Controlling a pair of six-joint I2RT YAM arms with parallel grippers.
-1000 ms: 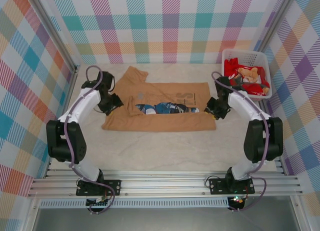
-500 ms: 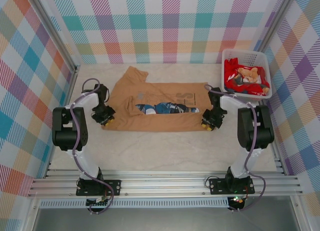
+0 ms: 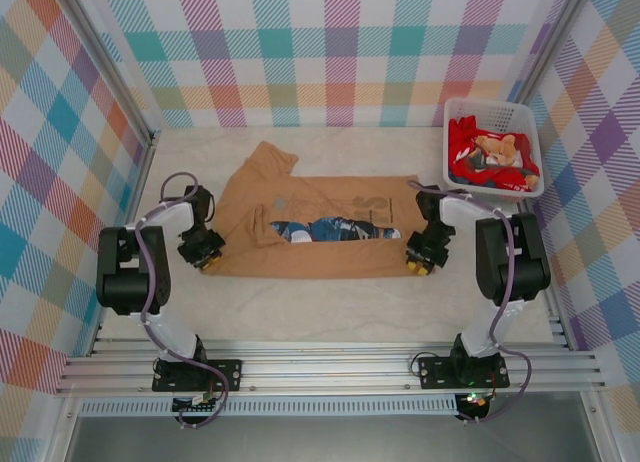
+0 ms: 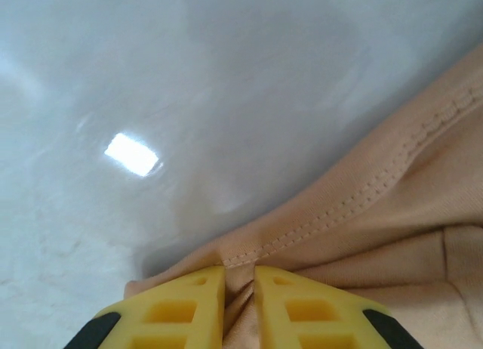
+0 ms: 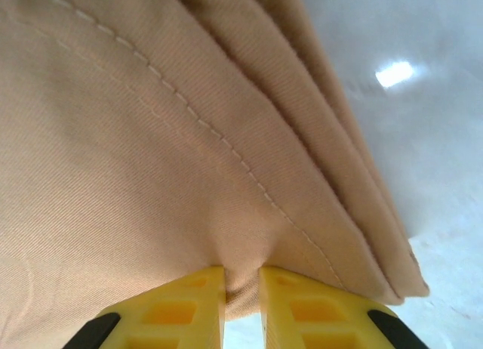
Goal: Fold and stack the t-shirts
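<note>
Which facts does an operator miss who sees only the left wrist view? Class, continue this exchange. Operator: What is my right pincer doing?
Observer: The right pincer is shut on the near right corner of the tan-brown cloth t-shirt.
Operator: How does the shirt lie?
Observer: Spread on the pale table, with a strip of blue-and-white printed figure showing across its middle.
Operator: Anything else around?
Observer: A white plastic lattice basket stands at the far right, holding red cloth and a brown plush toy.
</note>
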